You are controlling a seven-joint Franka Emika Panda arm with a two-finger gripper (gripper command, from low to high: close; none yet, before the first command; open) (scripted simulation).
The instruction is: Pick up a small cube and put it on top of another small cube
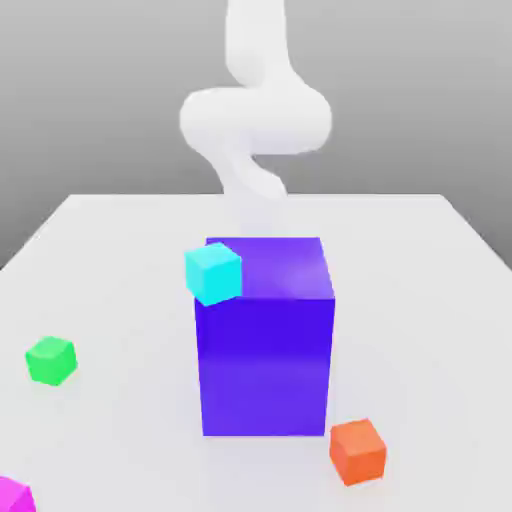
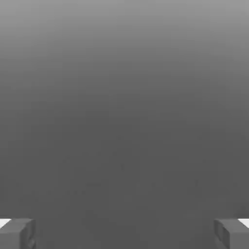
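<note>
The small magenta-pink cube (image 1: 14, 496) lies on the white table at the near corner on the exterior view's left, partly cut off by the picture's edge. A green small cube (image 1: 50, 360) sits farther back on that side. An orange small cube (image 1: 358, 451) rests near the front on the exterior view's right. My gripper (image 2: 124, 233) is open: its grey fingertips (image 2: 17, 233) stand wide apart with nothing between them, facing plain grey background. The white arm (image 1: 255, 110) rises behind the table's middle, far from the magenta cube.
A tall blue-violet block (image 1: 265, 350) stands in the middle of the white table (image 1: 420, 300). A cyan cube (image 1: 213, 272) shows against its upper corner on the exterior view's left; I cannot tell whether it rests on the block.
</note>
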